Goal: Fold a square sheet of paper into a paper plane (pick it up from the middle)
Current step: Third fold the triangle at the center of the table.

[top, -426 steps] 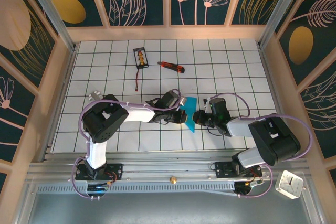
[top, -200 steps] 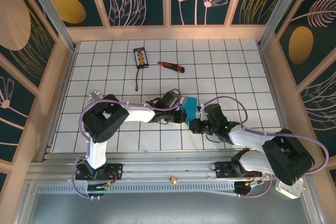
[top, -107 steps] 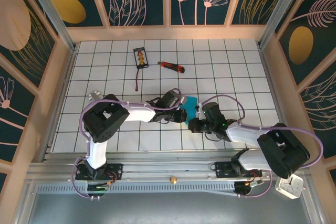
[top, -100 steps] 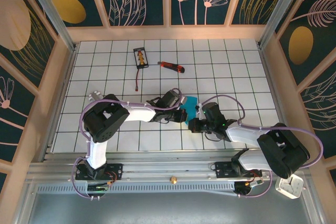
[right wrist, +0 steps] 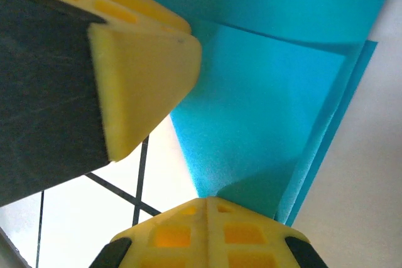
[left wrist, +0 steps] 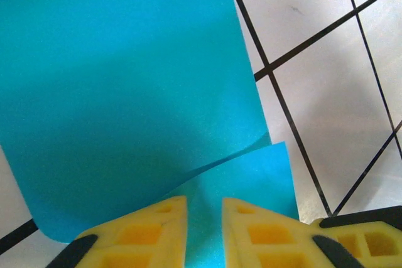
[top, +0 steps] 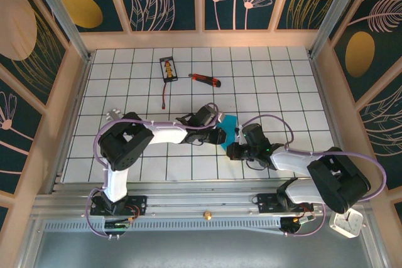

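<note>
Paper sheet [top: 228,123]: cyan, folded over in layers, mid-table between both grippers, above the white gridded table [top: 276,80].
Left gripper [left wrist: 205,208]: fingers a narrow slit apart at the sheet's edge; blue paper shows through the slit.
Right gripper [right wrist: 207,204]: fingers closed together, pinching the sheet's lower corner.
Knife [top: 205,80]: red-and-black, well apart, far side.

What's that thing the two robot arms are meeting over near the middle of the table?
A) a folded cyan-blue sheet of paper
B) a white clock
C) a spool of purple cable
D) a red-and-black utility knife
A: the cyan-blue sheet of paper sits right where the two arms come together, and both wrist views show its folded layers up close. The utility knife lies apart from it, farther back on the table.
</note>
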`<state>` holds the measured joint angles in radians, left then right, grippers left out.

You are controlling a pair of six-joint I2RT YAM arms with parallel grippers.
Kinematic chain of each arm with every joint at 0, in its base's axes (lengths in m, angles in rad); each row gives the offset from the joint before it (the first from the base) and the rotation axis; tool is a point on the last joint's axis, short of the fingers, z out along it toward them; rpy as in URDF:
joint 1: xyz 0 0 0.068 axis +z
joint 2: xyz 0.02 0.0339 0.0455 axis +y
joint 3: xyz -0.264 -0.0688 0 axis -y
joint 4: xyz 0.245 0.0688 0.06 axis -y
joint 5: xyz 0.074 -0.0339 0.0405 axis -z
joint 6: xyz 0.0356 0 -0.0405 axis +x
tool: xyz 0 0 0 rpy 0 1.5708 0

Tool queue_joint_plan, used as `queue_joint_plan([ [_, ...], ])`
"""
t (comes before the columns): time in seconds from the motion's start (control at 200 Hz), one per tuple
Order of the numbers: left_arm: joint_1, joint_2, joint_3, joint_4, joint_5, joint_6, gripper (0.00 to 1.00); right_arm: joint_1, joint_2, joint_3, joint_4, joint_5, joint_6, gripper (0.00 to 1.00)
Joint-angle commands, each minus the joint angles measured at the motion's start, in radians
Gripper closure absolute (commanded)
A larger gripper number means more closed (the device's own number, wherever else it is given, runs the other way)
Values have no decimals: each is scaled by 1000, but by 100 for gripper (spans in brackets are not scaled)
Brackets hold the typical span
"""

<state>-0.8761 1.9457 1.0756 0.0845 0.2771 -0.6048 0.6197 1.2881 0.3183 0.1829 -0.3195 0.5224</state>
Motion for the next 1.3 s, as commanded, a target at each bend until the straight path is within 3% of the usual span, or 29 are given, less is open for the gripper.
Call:
queue_joint_plan([
  [0.0,5,-67,0,-21,-10,9,74,-11,0,-17,-63,34,-12,100],
  [0.105,5,-90,-42,5,22,-13,75,-16,0,-16,-65,33,-13,100],
  [0.255,5,-44,-24,-2,43,-5,86,-21,8,-15,-62,31,-15,100],
  [0.485,6,44,38,-36,-18,33,100,-22,9,-13,-99,33,2,100],
  [0.756,7,88,28,-81,-91,73,100,-20,-17,-36,-171,4,48,100],
  [1.296,7,101,12,-98,-96,83,100,40,-114,-87,-311,9,196,100],
])
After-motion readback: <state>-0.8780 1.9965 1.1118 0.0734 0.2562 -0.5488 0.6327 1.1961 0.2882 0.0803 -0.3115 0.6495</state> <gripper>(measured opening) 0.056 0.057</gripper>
